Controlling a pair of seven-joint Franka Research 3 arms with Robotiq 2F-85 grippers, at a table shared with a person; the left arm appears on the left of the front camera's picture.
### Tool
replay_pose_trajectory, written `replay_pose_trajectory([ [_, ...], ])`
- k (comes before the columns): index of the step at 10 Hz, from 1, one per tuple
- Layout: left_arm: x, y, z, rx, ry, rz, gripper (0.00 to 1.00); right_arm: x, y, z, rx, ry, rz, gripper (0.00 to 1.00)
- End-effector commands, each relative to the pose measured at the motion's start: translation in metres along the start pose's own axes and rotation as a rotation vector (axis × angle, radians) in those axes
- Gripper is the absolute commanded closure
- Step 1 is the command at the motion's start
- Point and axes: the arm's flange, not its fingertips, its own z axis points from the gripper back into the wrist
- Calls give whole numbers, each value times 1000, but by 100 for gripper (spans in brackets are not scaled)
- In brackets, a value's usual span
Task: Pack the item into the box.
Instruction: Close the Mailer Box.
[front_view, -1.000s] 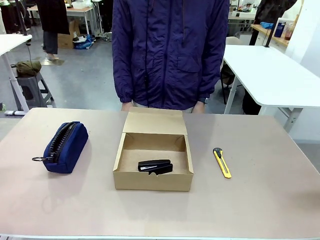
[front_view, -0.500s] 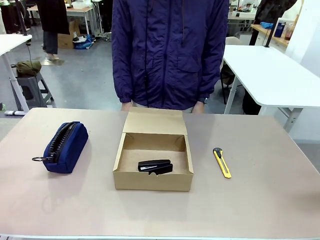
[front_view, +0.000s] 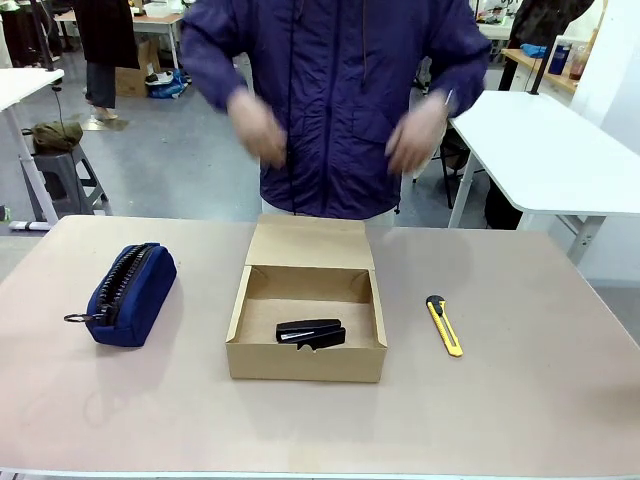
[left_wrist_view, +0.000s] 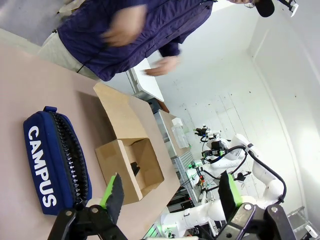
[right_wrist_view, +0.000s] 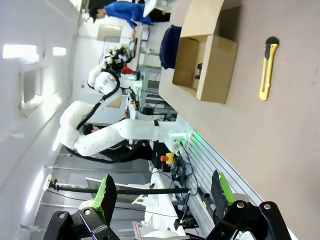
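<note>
Both hands of the person (front_view: 257, 128) are now raised to chest height and blurred with motion, while earlier they hung at the far edge of the worktop (front_view: 520, 400); nothing else has shifted. The item (front_view: 310, 333) lies flat inside the box (front_view: 305, 362), near its 6 o'clock wall, so the packing itself seems done. The lid flap (front_view: 310, 243) stands open at 12 o'clock. The left end effector (left_wrist_view: 171, 189) and the right end effector (right_wrist_view: 163, 189) are both released and carry nothing. The next move, I judge, is folding the flap down toward 6 o'clock without pushing the box.
</note>
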Motion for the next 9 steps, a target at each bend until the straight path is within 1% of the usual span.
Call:
replay_pose_trajectory([
  [1, -3, -1, -2, -20, -12, -20, 0, 2, 1, 0, 19, -7, 28, 0],
  [9, -3, -1, -2, -20, -12, -20, 0, 2, 1, 0, 19, -7, 28, 0],
])
